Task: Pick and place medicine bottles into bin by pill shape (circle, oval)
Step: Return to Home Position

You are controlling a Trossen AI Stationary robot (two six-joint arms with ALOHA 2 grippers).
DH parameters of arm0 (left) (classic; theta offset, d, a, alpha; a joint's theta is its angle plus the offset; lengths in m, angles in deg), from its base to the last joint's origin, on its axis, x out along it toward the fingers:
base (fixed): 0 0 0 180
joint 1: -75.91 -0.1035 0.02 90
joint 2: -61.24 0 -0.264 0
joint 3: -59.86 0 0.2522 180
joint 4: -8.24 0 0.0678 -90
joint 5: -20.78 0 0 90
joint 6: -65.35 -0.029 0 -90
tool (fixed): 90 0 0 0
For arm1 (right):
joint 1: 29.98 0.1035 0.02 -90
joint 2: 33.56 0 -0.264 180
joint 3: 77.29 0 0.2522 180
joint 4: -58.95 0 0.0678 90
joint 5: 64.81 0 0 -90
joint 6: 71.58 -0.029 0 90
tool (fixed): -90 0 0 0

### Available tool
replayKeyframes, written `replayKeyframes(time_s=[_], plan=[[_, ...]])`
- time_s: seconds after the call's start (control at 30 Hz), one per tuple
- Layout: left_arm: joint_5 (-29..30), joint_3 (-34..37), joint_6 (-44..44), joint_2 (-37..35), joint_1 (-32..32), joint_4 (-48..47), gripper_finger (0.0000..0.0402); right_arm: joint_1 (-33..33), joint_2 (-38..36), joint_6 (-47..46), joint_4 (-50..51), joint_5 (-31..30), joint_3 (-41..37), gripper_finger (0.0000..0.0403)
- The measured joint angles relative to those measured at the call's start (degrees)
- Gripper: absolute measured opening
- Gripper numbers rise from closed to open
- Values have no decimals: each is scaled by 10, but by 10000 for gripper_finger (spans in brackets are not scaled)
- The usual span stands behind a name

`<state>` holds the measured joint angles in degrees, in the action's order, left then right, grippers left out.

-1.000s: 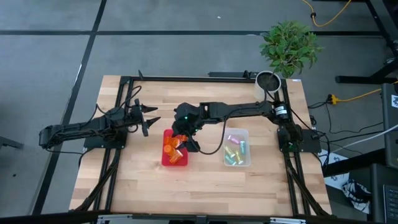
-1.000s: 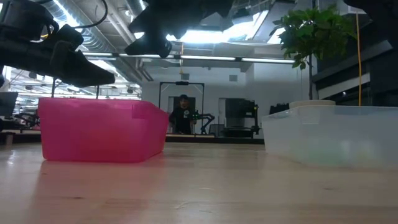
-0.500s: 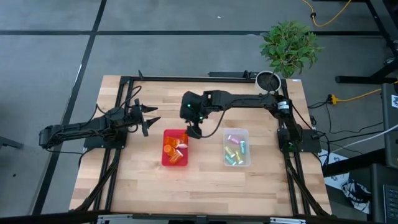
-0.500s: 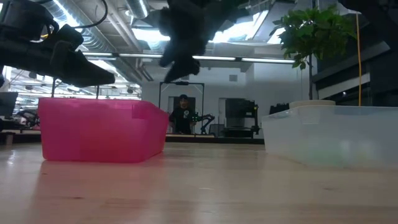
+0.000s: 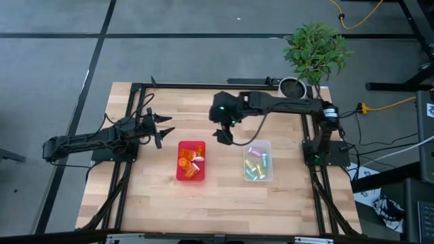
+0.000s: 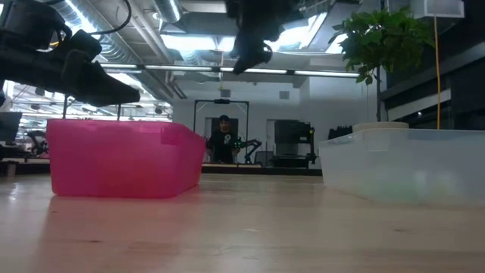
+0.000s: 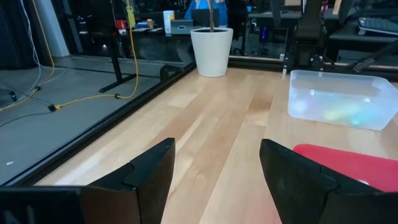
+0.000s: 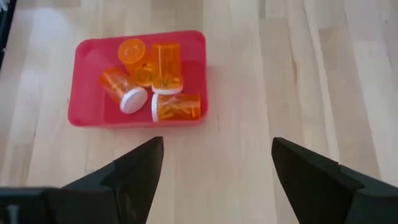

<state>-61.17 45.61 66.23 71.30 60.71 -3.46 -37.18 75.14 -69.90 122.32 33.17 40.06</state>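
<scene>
Right gripper (image 5: 224,137) over the table (image 5: 285,203), left gripper (image 5: 163,130) beside the red bin (image 5: 179,163): jaws spread, empty. Expect orange bottles (image 8: 165,65), seemingly 4, light, rigid, slick; grip mid-barrel.

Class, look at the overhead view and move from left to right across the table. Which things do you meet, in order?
left tool → red bin → right tool → clear bin → plant
</scene>
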Motion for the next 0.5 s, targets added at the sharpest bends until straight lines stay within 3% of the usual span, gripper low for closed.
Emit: replayKeyframes(time_s=[0.23, 0.5], plan=[[0, 0, 0, 0, 0, 1, 229, -3, -159, -86, -139, -39, -238, 300], [0, 0, 0, 0, 0, 1, 229, 15, -417, -170, -334, -150, -525, 300]])
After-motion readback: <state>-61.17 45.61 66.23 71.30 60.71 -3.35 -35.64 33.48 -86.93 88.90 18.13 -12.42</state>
